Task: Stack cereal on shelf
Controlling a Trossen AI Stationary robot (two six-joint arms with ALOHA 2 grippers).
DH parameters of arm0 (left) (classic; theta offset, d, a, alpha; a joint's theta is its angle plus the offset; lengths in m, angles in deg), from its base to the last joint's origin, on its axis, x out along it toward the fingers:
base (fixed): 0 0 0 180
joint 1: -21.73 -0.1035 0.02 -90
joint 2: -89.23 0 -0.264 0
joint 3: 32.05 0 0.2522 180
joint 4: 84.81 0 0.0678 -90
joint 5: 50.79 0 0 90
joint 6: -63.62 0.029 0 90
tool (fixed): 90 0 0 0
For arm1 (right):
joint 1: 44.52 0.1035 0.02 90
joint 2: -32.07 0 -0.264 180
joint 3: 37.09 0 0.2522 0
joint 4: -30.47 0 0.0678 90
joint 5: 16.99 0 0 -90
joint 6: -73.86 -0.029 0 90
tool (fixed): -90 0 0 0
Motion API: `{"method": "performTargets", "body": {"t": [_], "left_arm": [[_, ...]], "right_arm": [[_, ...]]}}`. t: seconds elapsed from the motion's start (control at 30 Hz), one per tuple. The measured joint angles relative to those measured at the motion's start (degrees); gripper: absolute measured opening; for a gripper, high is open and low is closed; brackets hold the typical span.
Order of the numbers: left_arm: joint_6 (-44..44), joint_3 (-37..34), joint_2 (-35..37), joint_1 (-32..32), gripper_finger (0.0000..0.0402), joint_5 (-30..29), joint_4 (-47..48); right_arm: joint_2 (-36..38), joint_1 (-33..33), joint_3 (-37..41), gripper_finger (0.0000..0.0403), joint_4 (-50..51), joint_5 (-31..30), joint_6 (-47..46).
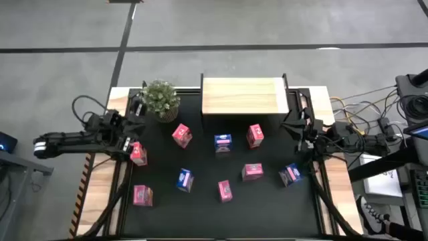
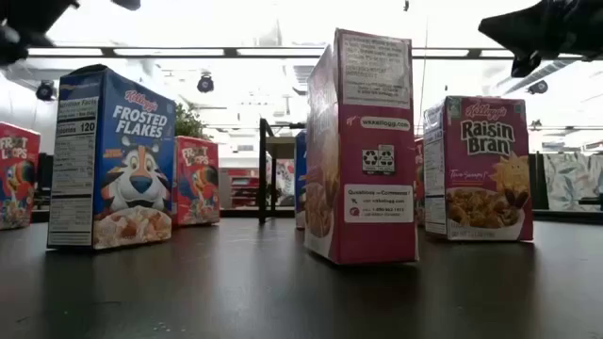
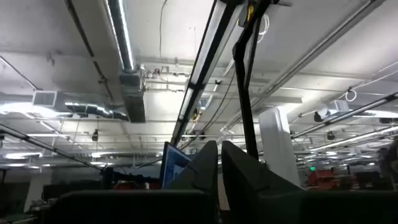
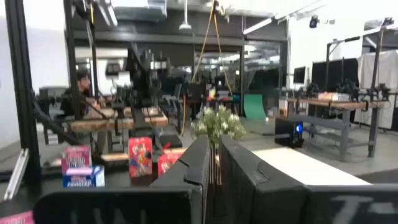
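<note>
The left claw [image 1: 138, 115] sits with fingers pressed together at the black table's [image 1: 200, 214] left edge, beside a small green potted plant [image 1: 160, 98]. The right claw [image 1: 289, 123], likewise closed and empty, rests at the right edge near the pale wooden shelf [image 1: 241, 96] with thin black posts at the far side. Small cardboard cereal boxes stand scattered on the table: a blue Kellogg's Frosted Flakes box [image 2: 111, 160], a purple Raisin Bran box [image 2: 479, 169], red Froot Loops boxes [image 2: 195, 181], and a tall pink box [image 2: 361, 146] printed "wkkellogg.com".
</note>
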Motion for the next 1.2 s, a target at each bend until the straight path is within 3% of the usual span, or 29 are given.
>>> {"method": "performTargets", "body": {"t": [0.17,0.4,0.6,0.97,1.2], "left_arm": [[-6.4,10.5,-6.1,0.0,0.0006,0.0,13.4],[-13.7,28.8,-15.9,0.2,0.0006,-8.8,55.2],[-21.7,39.8,-28.0,0.8,0.0006,-19.1,83.9],[-32.3,50.2,-45.3,1.6,0.0007,-17.7,110.5],[-39.5,57.3,-50.8,7.3,0.0007,-8.2,119.2]], "right_arm": [[0.0,0.0,0.0,0.0028,1.1,0.0,0.1],[0.0,0.0,0.0,0.0028,1.2,0.0,0.0],[0.0,0.0,0.0,0.0028,1.0,0.0,0.0],[0.0,0.0,-0.7,0.0028,1.6,-0.1,-0.6],[0.0,0.0,-0.7,0.0028,2.2,-0.1,0.0]]}}
